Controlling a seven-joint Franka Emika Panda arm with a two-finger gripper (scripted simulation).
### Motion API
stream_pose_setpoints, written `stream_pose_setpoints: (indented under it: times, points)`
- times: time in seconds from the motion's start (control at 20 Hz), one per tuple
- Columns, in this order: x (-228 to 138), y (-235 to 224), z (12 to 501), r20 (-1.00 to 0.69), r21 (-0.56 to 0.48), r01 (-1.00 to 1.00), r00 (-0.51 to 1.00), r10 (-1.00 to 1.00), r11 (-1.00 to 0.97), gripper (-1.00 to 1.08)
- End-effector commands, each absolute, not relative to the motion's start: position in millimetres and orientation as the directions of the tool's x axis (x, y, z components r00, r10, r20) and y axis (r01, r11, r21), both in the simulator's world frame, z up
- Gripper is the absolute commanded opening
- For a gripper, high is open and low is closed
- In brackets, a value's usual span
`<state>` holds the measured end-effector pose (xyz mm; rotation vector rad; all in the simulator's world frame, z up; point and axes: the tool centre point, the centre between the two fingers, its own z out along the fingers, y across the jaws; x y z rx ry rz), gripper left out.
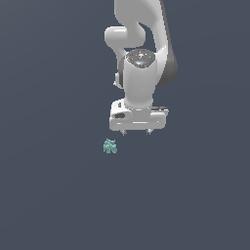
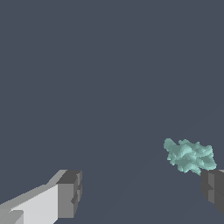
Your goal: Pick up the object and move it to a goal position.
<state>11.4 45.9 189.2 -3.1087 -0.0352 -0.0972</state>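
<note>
In the wrist view, nearest the camera, two dark grey fingers (image 2: 70,192) stand wide apart with bare surface between them, and they hold nothing. One finger shows its white backing and a blocky grey pad. The other is cut off at the picture's edge, so only its grey tip is seen.

Just beyond that cut-off tip lies the object (image 2: 189,155). It is pale teal-green, lumpy and irregular, with a rough surface of small knobs and dents. Some faces are lighter, almost mint, and the hollows are darker. It is wider than it is tall in this view, and one end sticks out as a rounded knob. Its edge comes close to the finger tip, but it sits outside the gap between the fingers, not within it. Whether it touches the tip cannot be told.

In the exterior view the object (image 1: 110,146) is a tiny teal speck on the plain dark blue-grey tabletop (image 1: 53,195). It lies below the gripper (image 1: 136,132) and off to the exterior view's left of it, clear of the short finger tips. The gripper is white and broad, far larger than the object, and points straight down. Above it rises the white arm (image 1: 141,44), with a grey joint cap and a curved upper link.
</note>
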Motion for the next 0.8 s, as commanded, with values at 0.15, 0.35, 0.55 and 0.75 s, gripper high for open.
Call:
stream_pose_setpoints:
  times: [0.15,0.35,0.55,0.75]
  points:
    - [13.6,47.5,193.5,0.073,-0.030,0.034,0.997,0.031,-0.999,1.00]
    - [21.0,53.4,208.9,0.110,-0.028,0.064,0.992,0.060,-0.998,1.00]
    - [23.7,56.4,215.3,0.123,-0.028,0.067,0.990,0.063,-0.997,1.00]
    - [23.0,54.9,213.1,0.120,-0.026,0.073,0.990,0.070,-0.997,1.00]
